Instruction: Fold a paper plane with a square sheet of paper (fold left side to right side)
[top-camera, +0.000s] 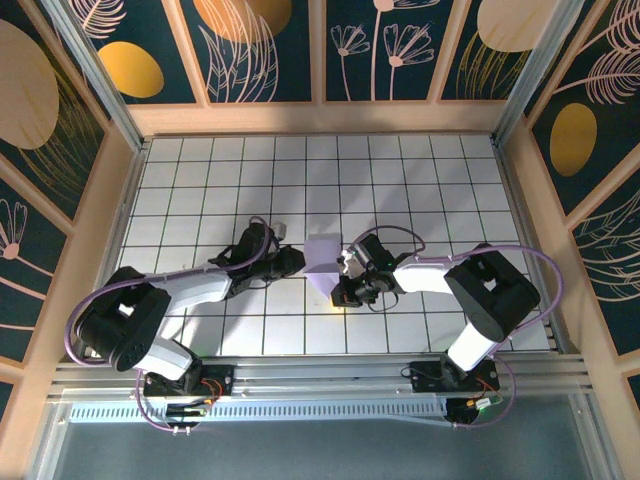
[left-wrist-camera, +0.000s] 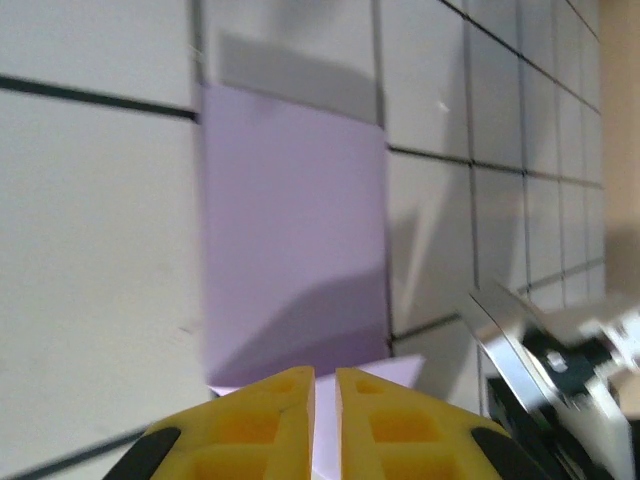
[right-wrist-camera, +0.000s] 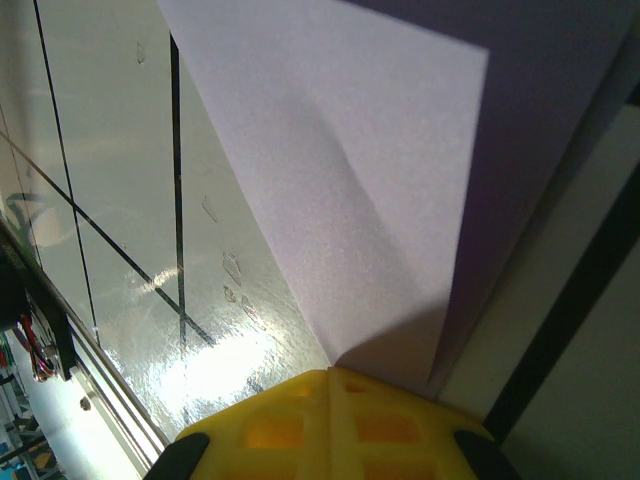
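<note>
Right hand (right-wrist-camera: 330, 380) pinches paper (right-wrist-camera: 350, 200), crease running away.

Looked like a robotics lab test cell, not a home or a shop. The bench (top-camera: 200, 170) was a white board ruled in a black grid, boxed in by pale wood framing (top-camera: 320, 117) holding dark blue panels (top-camera: 400, 50) printed with gold discs and line-drawn flowers. Left arm (top-camera: 190, 290) and right arm (top-camera: 440, 275) were bolted to an aluminium rail (top-camera: 320, 372) at the near edge, with purple cables (top-camera: 557, 288) looping off them.
</note>
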